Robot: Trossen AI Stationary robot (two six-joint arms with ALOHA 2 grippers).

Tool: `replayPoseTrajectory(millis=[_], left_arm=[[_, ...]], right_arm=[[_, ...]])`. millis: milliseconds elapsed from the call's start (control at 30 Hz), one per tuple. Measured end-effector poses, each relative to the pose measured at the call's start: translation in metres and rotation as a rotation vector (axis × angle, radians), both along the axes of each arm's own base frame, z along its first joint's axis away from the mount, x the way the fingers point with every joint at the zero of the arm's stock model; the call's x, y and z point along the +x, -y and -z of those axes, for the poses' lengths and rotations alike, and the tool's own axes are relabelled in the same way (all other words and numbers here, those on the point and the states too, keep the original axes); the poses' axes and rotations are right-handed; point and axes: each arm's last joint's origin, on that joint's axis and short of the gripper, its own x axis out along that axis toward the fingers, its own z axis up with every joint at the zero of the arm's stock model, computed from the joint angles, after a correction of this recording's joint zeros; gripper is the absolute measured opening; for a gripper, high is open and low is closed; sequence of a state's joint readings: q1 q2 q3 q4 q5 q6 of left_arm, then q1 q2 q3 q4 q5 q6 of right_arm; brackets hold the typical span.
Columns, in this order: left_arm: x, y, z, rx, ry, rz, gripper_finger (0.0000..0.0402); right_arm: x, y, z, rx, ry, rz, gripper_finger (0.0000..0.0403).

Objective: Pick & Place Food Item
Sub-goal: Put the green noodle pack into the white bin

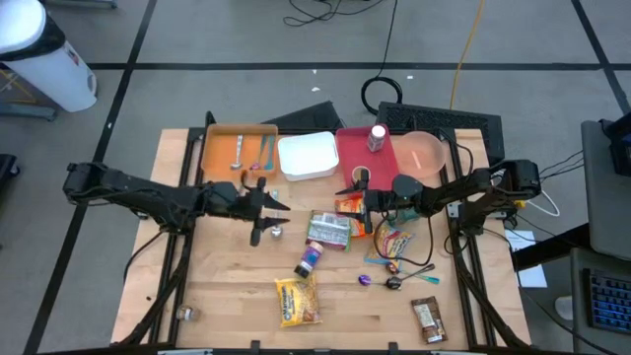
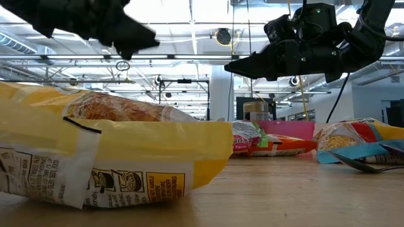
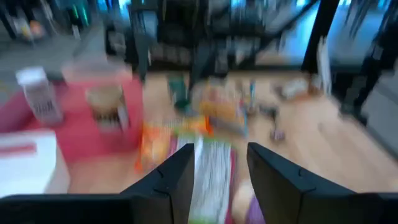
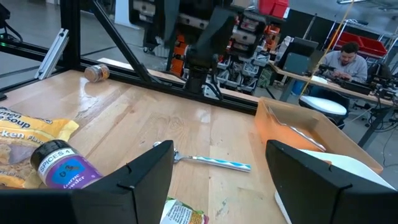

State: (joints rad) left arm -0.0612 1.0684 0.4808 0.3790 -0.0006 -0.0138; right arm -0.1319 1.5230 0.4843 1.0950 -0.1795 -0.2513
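Food items lie spread on the wooden table (image 1: 217, 286): a yellow bag (image 1: 298, 301), a spice bottle (image 1: 310, 259), a green-and-white packet (image 1: 330, 229), an orange packet (image 1: 350, 205) and a colourful packet (image 1: 392, 243). My left gripper (image 1: 276, 209) hovers left of the packets, open and holding nothing; in its wrist view the green-and-white packet (image 3: 211, 168) shows beyond the gap (image 3: 221, 168). My right gripper (image 1: 347, 190) hangs open above the orange packet, pointing toward the table's left, with nothing between its fingers (image 4: 217, 165).
Along the far edge stand an orange tray (image 1: 240, 148), a white container (image 1: 308, 156), and a red tray (image 1: 357, 148) with a jar (image 1: 378, 138) and a pink bowl (image 1: 422, 154). A spoon (image 4: 208, 162) lies below my left gripper. A wrapped bar (image 1: 427, 320) lies near right.
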Motion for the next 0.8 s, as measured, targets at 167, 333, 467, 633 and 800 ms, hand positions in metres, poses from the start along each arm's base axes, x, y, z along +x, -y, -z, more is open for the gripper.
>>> replayPoseTrajectory(millis=[167, 333, 467, 633, 800], left_arm=[[0.001, 0.000, 0.012, -0.051, 0.042, -0.009, 0.0157], [0.009, 0.001, 0.025, -0.086, -0.010, -0.019, 0.0157], [0.016, 0.001, 0.039, -0.097, -0.072, -0.025, 0.0157], [0.025, 0.001, 0.054, -0.078, -0.091, -0.023, 0.0157], [0.028, 0.002, 0.055, -0.061, -0.073, -0.017, 0.0157]], right_arm=[[0.000, 0.000, 0.000, 0.001, 0.003, 0.000, 0.0251], [0.000, 0.000, 0.000, 0.004, -0.001, -0.003, 0.0251], [0.000, -0.001, 0.002, 0.066, -0.024, -0.008, 0.0251], [0.000, -0.001, 0.006, 0.181, -0.069, 0.002, 0.0251], [-0.001, -0.001, 0.010, 0.347, -0.116, 0.019, 0.0251]])
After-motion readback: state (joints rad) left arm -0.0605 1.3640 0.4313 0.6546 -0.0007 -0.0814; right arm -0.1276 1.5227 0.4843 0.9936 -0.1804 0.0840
